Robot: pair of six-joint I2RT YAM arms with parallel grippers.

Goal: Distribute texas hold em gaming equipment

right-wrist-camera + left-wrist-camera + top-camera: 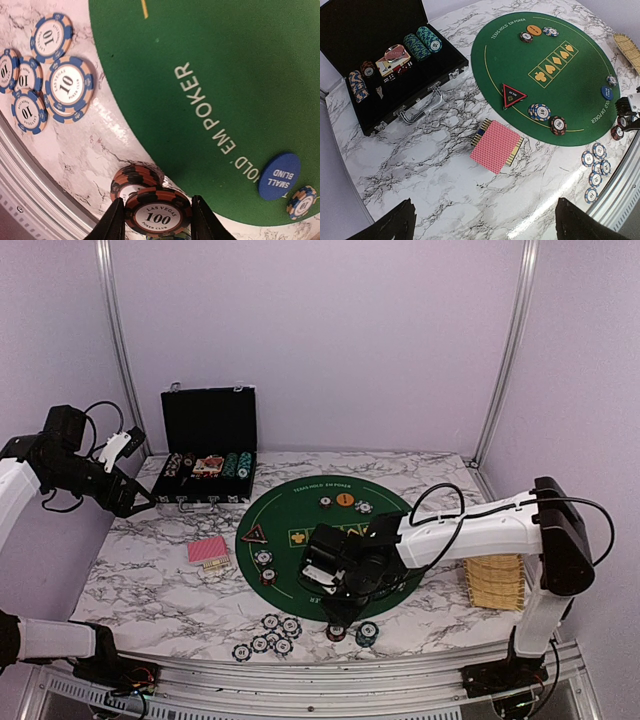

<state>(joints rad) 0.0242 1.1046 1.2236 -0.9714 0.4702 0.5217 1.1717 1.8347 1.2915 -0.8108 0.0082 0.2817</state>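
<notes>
The right gripper (157,226) pinches a red-and-black 100 chip (157,214) edge to edge between its half-closed fingers, at the green mat's (225,75) edge, beside a like stack (131,180) — the left gripper (487,222) gapes wide, empty.

White links, black joints and looping black cables (436,498) form both arms (480,528), and the right claw (159,220) has black fingers (114,226).

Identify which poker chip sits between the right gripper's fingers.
The red-and-black chip marked 100; the blue-edged chips marked 10 lie apart on the marble.
</notes>
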